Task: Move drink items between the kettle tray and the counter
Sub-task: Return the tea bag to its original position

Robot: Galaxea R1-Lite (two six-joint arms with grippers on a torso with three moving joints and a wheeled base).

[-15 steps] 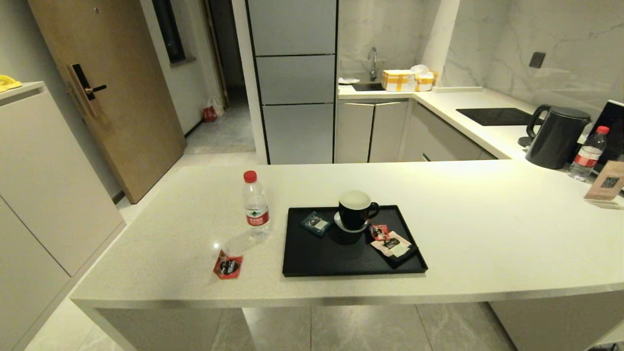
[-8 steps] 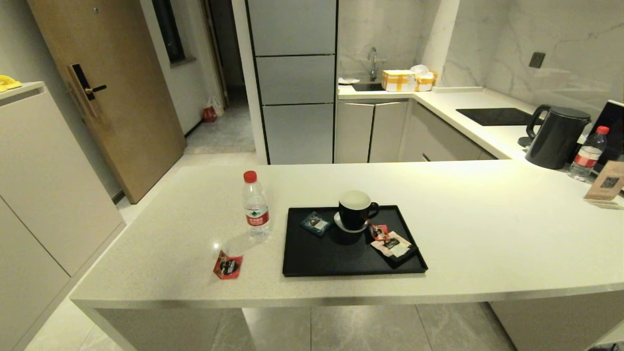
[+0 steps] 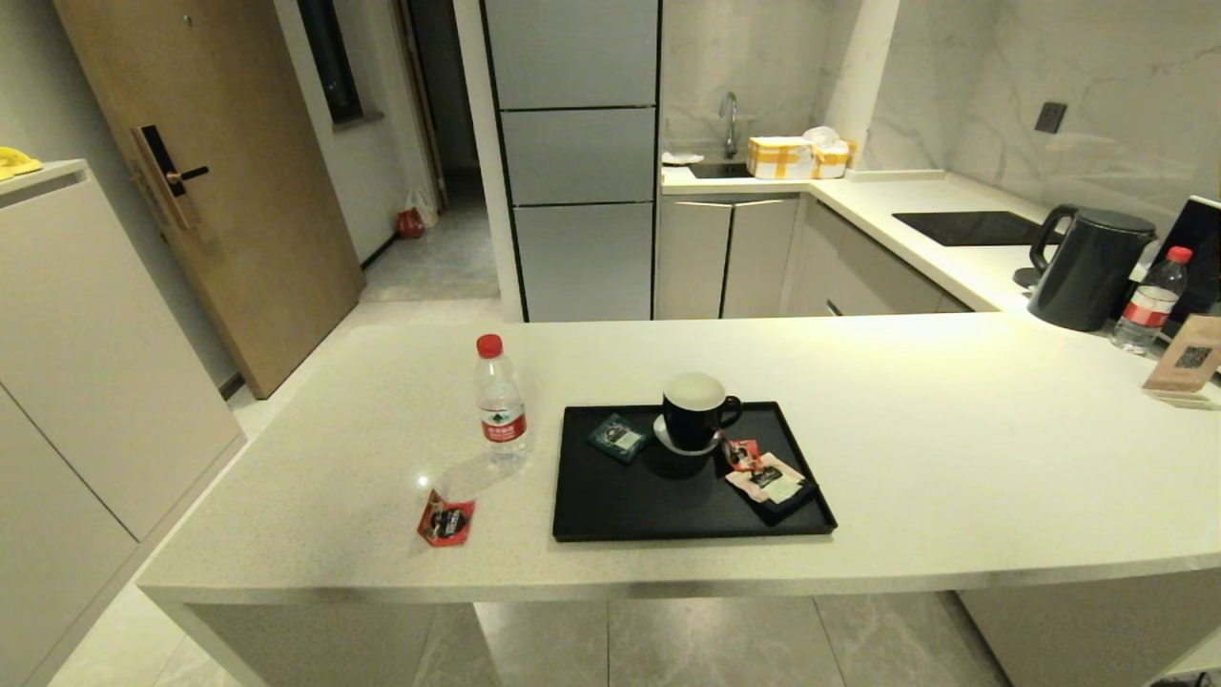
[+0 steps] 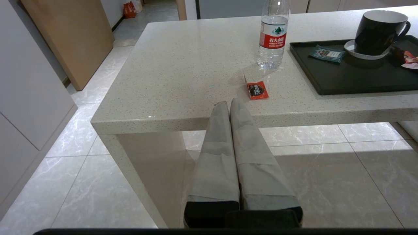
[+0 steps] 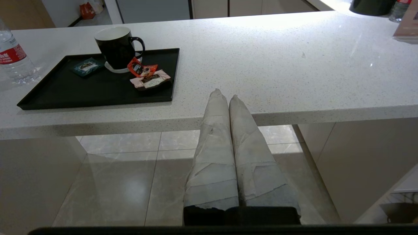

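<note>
A clear water bottle (image 3: 501,405) with red cap and red-white label stands upright on the cream counter (image 3: 954,458), just left of the black kettle tray (image 3: 610,506). A red sachet (image 3: 446,520) lies flat on the counter in front of the bottle, also left of the tray. The same bottle (image 4: 272,36) and the same sachet (image 4: 257,90) show in the left wrist view. My left gripper (image 4: 228,103) is shut and empty, raised before the counter's front edge, short of the sachet. My right gripper (image 5: 225,94) is shut and empty before the edge, right of the tray (image 5: 49,94). Neither arm shows in the head view.
On the tray stand a black mug (image 3: 696,410) on a white coaster, a teal sachet (image 3: 620,437), and a red sachet (image 3: 742,452) beside a pale pink one (image 3: 771,480). At the far right are a black kettle (image 3: 1087,267), a second bottle (image 3: 1151,301) and a card stand (image 3: 1188,358).
</note>
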